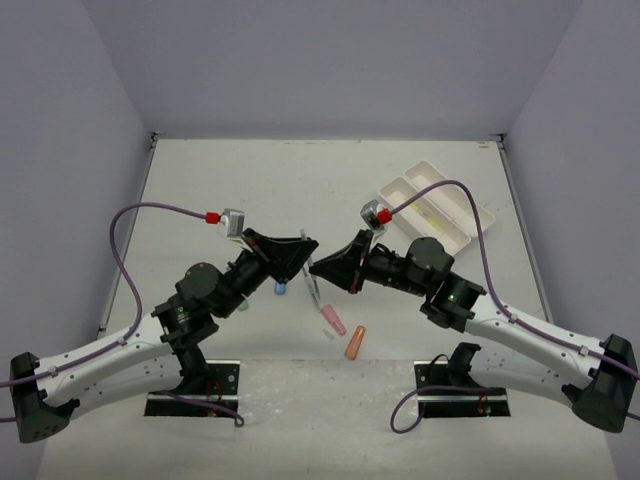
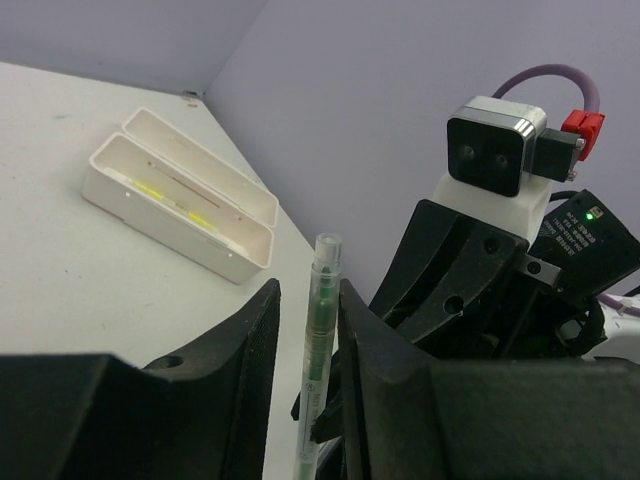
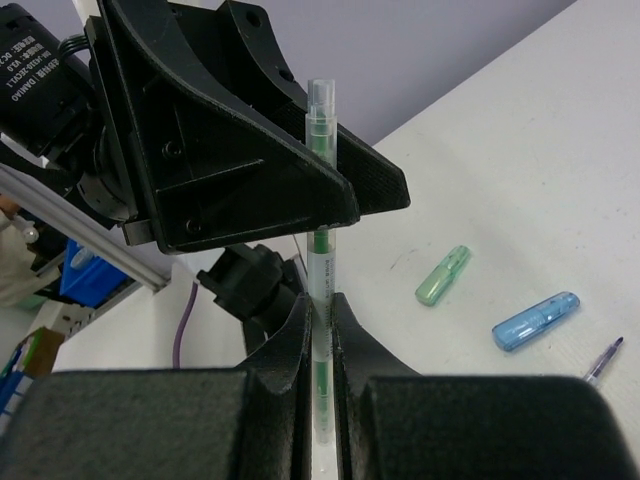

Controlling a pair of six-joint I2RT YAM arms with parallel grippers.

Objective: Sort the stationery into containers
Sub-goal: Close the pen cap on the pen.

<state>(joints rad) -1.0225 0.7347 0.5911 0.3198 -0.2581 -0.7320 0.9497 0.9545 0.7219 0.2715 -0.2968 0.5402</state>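
Meeting above the middle of the surface, the two arms share one green pen with a clear barrel. In both wrist views it stands roughly upright with its clear capped end uppermost, and its long axis crosses both sets of jaws at right angles.

The right gripper has its jaws pressed together on the lower barrel, pinching it. The left gripper has its jaws slightly spread higher up the pen, with a sliver of gap on one side.

Fine print runs along the barrel but is too small to read, as are the labels on the arms.

The white tray lies at the far right, its two long compartments side by side, with yellow-green streaks in one. A green cap, a blue cap, a pink piece and an orange piece lie flat on the surface nearby.
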